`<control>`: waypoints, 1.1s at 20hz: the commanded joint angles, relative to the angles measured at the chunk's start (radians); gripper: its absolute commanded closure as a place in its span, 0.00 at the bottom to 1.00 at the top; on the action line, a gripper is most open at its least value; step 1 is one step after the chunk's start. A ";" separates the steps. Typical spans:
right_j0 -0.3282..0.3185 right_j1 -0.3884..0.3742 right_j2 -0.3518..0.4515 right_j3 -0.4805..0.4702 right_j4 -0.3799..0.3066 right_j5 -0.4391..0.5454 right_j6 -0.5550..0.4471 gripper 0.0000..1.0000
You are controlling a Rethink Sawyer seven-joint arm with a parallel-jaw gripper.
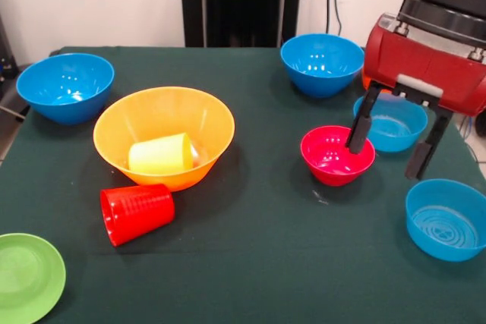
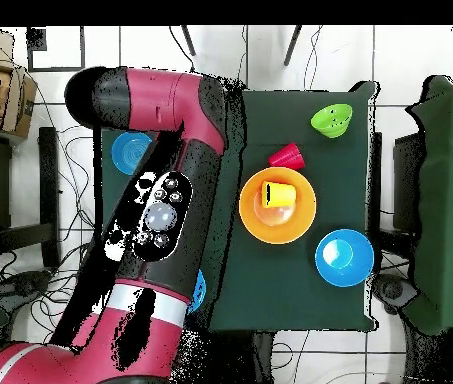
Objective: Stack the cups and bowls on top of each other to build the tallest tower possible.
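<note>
The big yellow-orange bowl [image 1: 152, 111] stands left of centre, with the yellow cup [image 1: 161, 154] lying on its side inside it. The red cup [image 1: 137, 212] lies on its side on the cloth just in front of that bowl. My gripper [image 1: 383, 163] is open and empty at the right. One finger [image 1: 359, 128] hangs at the right rim of the pink-red bowl [image 1: 330, 155], and the other is beside a pale blue bowl [image 1: 395, 123]. In the overhead view the arm [image 2: 160, 215] hides the gripper. The big bowl [image 2: 295, 225], yellow cup [image 2: 278, 194] and red cup [image 2: 286, 156] show there.
Deep blue bowls stand at the far left [image 1: 66, 86] and at the back [image 1: 322, 64]. A second pale blue bowl [image 1: 448, 219] is at the near right. The light green bowl [image 1: 26, 275] sits at the near left corner. An orange sliver [image 1: 366, 81] shows behind the gripper body.
</note>
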 commanded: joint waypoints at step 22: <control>0.015 0.183 0.057 -0.232 -0.104 0.191 0.005 0.00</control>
